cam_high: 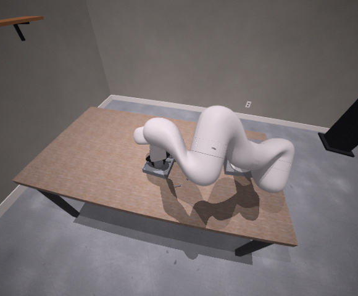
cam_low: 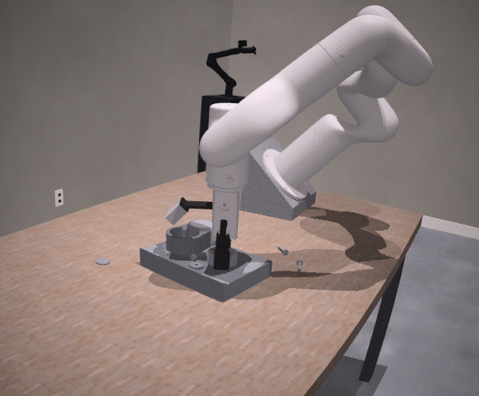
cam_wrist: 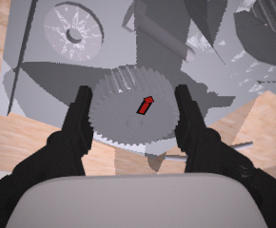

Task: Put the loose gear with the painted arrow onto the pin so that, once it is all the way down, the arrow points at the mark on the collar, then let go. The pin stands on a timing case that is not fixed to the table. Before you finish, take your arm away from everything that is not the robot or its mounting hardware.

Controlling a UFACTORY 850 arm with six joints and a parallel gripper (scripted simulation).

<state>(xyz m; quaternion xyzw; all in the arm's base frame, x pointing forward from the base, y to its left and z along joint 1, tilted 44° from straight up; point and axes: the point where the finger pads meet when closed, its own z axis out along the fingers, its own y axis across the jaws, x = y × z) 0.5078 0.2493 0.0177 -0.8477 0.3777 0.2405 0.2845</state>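
Observation:
The loose grey gear (cam_wrist: 133, 111) lies flat on the grey timing case (cam_low: 206, 266), near the case's edge. Its red painted arrow (cam_wrist: 146, 105) points up and to the right in the wrist view. My gripper (cam_wrist: 133, 98) reaches straight down over it, with one black finger against each side of the gear's toothed rim. In the exterior view the gripper (cam_low: 221, 256) stands on the case and partly hides the gear. A pale round collar with a centre pin (cam_wrist: 73, 32) sits on the case apart from the gear, and shows small in the exterior view (cam_low: 195, 263). I cannot make out the collar's mark.
A fixed grey cylindrical housing (cam_low: 182, 240) stands on the case beside the gripper. Two loose bolts (cam_low: 282, 250) (cam_low: 299, 265) lie on the table to the right of the case. A small flat disc (cam_low: 102, 261) lies to the left. The arm's wedge base (cam_low: 273, 187) is behind.

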